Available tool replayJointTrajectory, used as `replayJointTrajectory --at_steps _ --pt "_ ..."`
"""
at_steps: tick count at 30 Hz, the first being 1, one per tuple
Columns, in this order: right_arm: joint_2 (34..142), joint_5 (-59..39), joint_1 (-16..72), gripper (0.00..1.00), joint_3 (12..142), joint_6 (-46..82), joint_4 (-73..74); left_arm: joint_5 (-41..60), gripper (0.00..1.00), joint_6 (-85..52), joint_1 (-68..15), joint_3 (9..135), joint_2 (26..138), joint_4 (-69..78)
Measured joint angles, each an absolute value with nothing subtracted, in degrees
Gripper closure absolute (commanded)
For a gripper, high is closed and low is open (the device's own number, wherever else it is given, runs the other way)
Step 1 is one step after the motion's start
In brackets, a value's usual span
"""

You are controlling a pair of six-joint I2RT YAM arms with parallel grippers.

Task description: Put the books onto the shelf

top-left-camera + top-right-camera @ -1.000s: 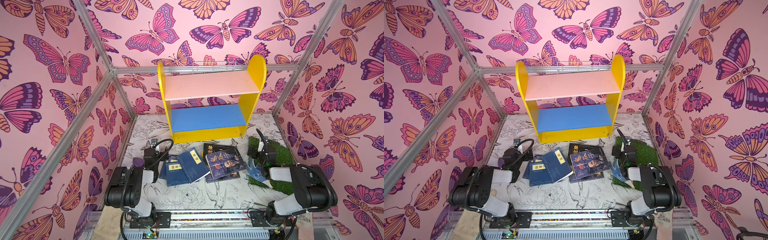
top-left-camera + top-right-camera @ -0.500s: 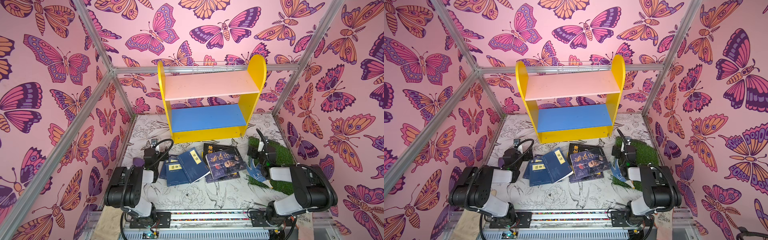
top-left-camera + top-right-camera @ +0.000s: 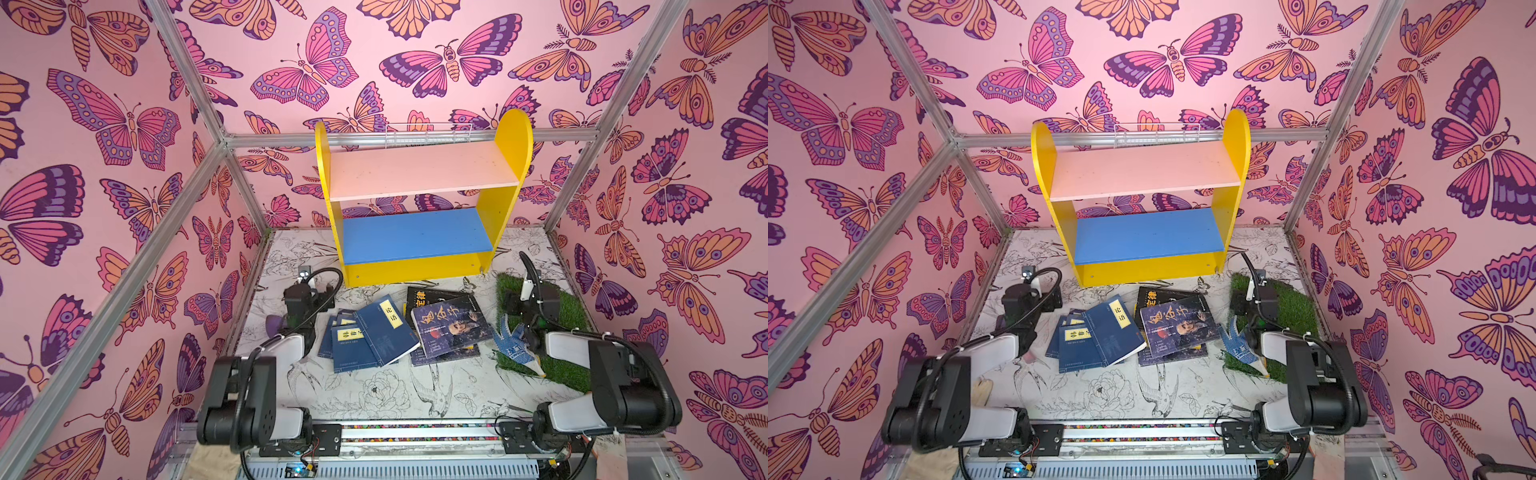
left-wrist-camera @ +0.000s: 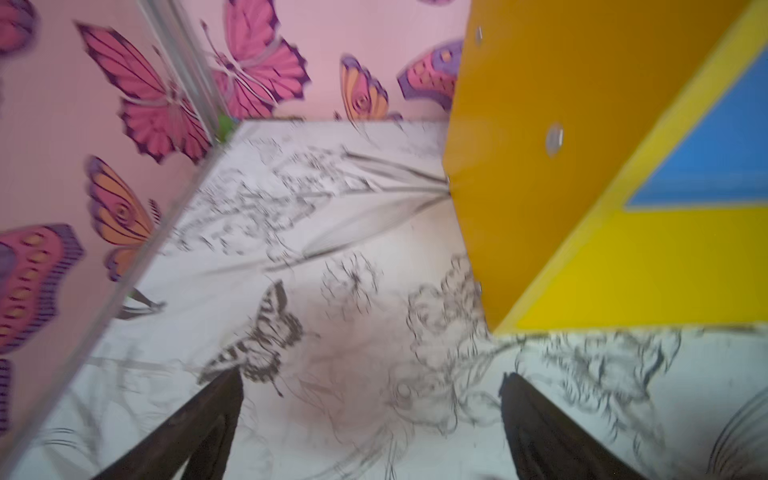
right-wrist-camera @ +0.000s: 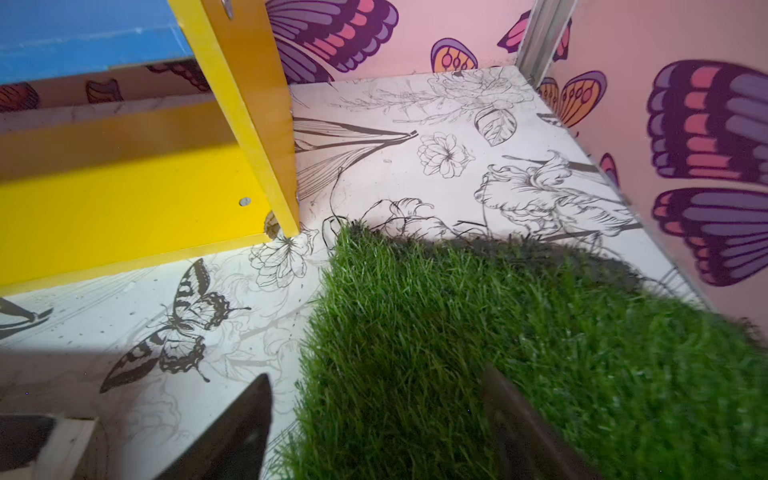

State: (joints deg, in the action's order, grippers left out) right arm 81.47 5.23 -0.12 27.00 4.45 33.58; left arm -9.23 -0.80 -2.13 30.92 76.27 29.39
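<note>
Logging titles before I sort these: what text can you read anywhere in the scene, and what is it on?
"论语": on the top navy book.
"鬼谷子": on the portrait book.
"定律": on the black book, which is partly covered.
The title on the lower navy book is too blurred to read.
Small print on all covers is too small to read.

A green grass mat (image 3: 573, 303) lies directly beneath the right claw (image 5: 376, 378) — a blue dotted glove (image 3: 513, 347) rests on its edge just behind that claw. Under the left claw (image 4: 372, 376), the surface (image 4: 332, 232) shows ink-drawn flowers and butterflies. A white wire basket (image 3: 428, 135) sits far beyond both.
</note>
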Motion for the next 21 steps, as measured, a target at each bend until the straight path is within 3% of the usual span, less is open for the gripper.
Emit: replayJointTrajectory --at_steps 5,9,15,21 --pt "73.8 18.3 7.4 0.32 33.0 8.1 24.7 -25.3 0.02 -9.2 -7.8 33.2 62.2 22.1" --pt "70.4 21.0 16.4 0.32 35.2 10.0 16.2 -28.2 0.02 -19.9 -11.4 31.4 56.2 10.9" --pt "71.6 10.1 32.6 0.31 41.1 12.2 5.4 -12.5 0.01 -31.7 -15.5 28.2 53.8 0.7" --pt "81.3 -2.7 43.5 0.32 46.8 16.3 2.2 5.3 0.01 -35.0 -16.4 29.4 57.9 -2.4"
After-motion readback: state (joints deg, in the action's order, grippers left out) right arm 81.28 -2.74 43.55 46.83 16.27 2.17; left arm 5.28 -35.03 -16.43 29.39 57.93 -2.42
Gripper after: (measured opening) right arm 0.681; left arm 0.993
